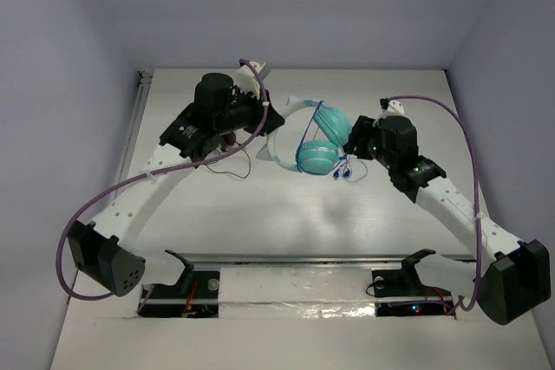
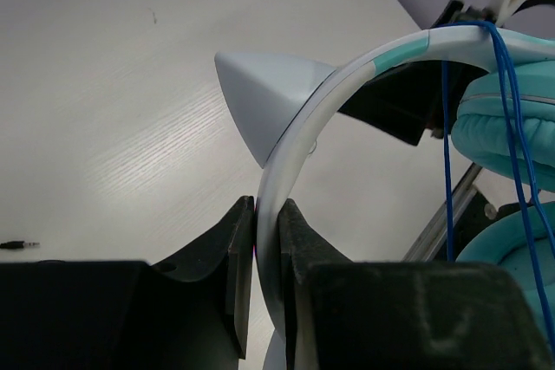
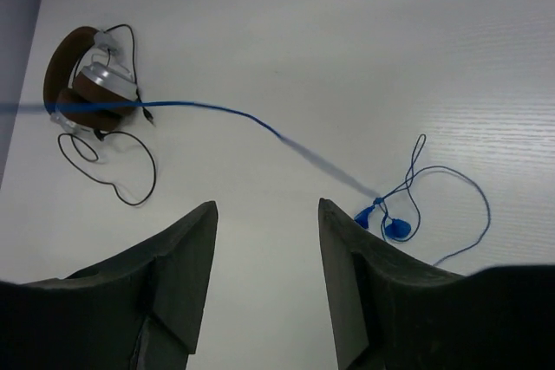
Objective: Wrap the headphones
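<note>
The headphones (image 1: 316,140) have teal ear cups, a white headband with a pointed white ear (image 2: 260,97) and a thin blue cable (image 2: 447,127). They are held up over the middle of the table. My left gripper (image 2: 267,214) is shut on the white headband (image 2: 299,149), left of the cups in the top view (image 1: 264,117). My right gripper (image 3: 267,214) is open and empty, just right of the ear cups (image 1: 354,140). The blue cable (image 3: 217,108) runs across the right wrist view. Its loose end with small blue pieces (image 3: 390,224) lies on the table (image 1: 340,172).
Brown-banded headphones (image 3: 87,84) with a thin black cable (image 3: 121,171) lie on the table under my left arm (image 1: 227,140). A black jack plug (image 2: 17,245) lies on the tabletop. A rail (image 1: 134,127) runs along the table's left edge.
</note>
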Controlling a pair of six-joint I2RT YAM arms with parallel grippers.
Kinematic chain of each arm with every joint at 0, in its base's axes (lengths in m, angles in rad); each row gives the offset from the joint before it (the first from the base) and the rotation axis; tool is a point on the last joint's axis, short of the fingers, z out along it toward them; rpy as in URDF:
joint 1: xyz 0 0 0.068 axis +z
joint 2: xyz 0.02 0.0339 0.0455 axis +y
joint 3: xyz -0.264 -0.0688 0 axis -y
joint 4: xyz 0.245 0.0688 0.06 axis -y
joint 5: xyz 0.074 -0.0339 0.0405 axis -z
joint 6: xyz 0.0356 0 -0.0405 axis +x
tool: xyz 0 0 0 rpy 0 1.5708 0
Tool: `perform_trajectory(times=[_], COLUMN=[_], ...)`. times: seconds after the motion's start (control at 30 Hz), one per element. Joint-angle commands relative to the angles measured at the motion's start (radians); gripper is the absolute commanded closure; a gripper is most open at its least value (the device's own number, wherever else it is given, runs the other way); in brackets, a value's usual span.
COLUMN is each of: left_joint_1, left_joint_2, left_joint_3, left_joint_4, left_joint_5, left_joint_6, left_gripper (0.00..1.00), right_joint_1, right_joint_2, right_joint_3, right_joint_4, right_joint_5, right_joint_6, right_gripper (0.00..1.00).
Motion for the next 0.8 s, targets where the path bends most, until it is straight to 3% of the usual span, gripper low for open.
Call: perform_trajectory(times=[0.0,0.13,0.2,0.27,0.33,0.4,0.43,0.47,0.5,0.53,0.63,0.77], left_joint_1=[0.008,0.028,0.028,0.028,0.028,0.028,0.028,0.028,0.028,0.028,0.028,0.028], left_joint_2=[-0.016,-0.015,-0.011,0.0,0.0,0.003,0.007,0.009,0.011,0.015,0.029,0.043], left_joint_3=[0.11,0.149,0.169,0.189,0.205,0.222,0.245,0.253,0.265,0.291,0.337,0.377], left_joint_4=[0.087,0.099,0.091,0.093,0.093,0.094,0.094,0.097,0.097,0.096,0.088,0.077], left_joint_5=[0.033,0.026,0.029,0.029,0.017,0.02,0.023,0.021,0.02,0.023,0.038,0.044], left_joint_6=[-0.091,-0.127,-0.13,-0.137,-0.143,-0.144,-0.149,-0.15,-0.153,-0.154,-0.157,-0.16], left_gripper=[1.0,1.0,1.0,1.0,1.0,1.0,1.0,1.0,1.0,1.0,1.0,1.0], right_joint_1=[0.001,0.001,0.001,0.001,0.001,0.001,0.001,0.001,0.001,0.001,0.001,0.001], right_joint_2=[-0.007,-0.023,-0.058,-0.076,-0.072,-0.049,-0.04,-0.03,-0.014,-0.007,0.026,0.105], right_joint_3=[-0.036,-0.031,-0.044,-0.056,-0.08,-0.09,-0.106,-0.114,-0.12,-0.14,-0.16,-0.154], right_joint_4=[0.084,0.09,0.125,0.17,0.194,0.213,0.226,0.237,0.255,0.272,0.332,0.403], right_joint_5=[-0.025,-0.048,-0.138,-0.158,-0.149,-0.143,-0.141,-0.137,-0.143,-0.154,-0.244,-0.388], right_joint_6=[0.021,0.011,-0.003,-0.009,-0.008,0.003,0.009,0.018,0.024,0.023,0.003,-0.009], right_gripper=[0.43,0.25,0.28,0.68,1.0,1.0,0.99,0.92,0.81,0.58,0.34,0.29])
